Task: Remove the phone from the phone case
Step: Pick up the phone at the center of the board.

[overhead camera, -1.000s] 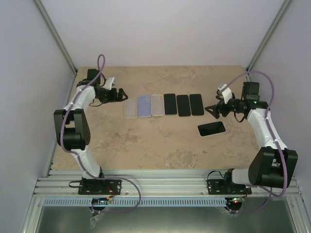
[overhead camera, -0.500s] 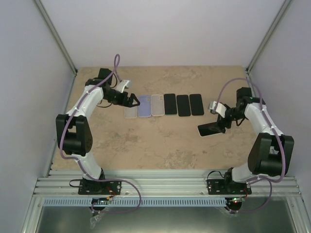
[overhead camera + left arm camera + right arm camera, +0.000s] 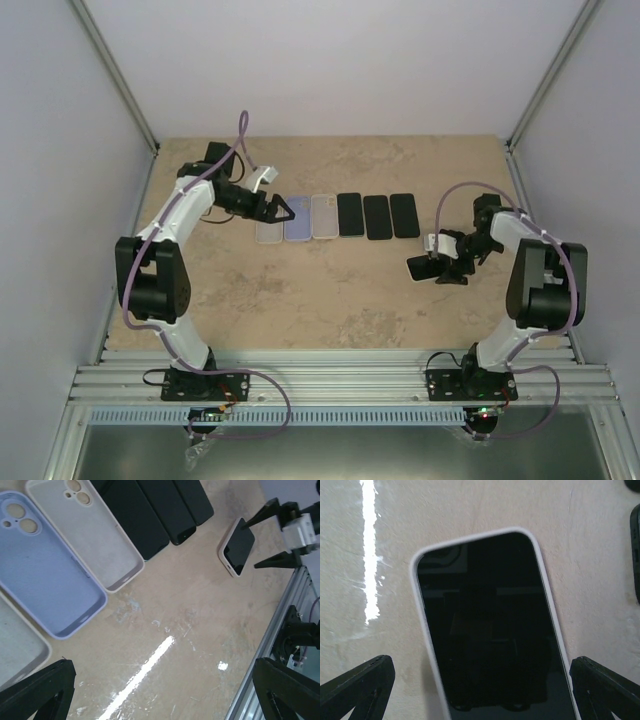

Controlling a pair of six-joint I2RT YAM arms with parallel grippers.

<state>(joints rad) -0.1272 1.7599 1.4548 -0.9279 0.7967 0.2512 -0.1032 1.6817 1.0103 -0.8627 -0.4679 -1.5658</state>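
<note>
Cased phone (image 3: 418,268) on the table (image 3: 330,300), nearer and right of a row: cases (image 3: 298,218) left, phones (image 3: 377,216) right.

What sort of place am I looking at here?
Probably a robot test booth: a left arm and right arm bolted to an aluminium rail, plain walls boxing it in, phones and empty cases in a neat row.

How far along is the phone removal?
Done: nothing yet; the phone sits fully in its white case on the table. In hand: open right pincer over it, not gripping. The left pincer, open, is above the empty cases. Left: grip, pry phone out.
</note>
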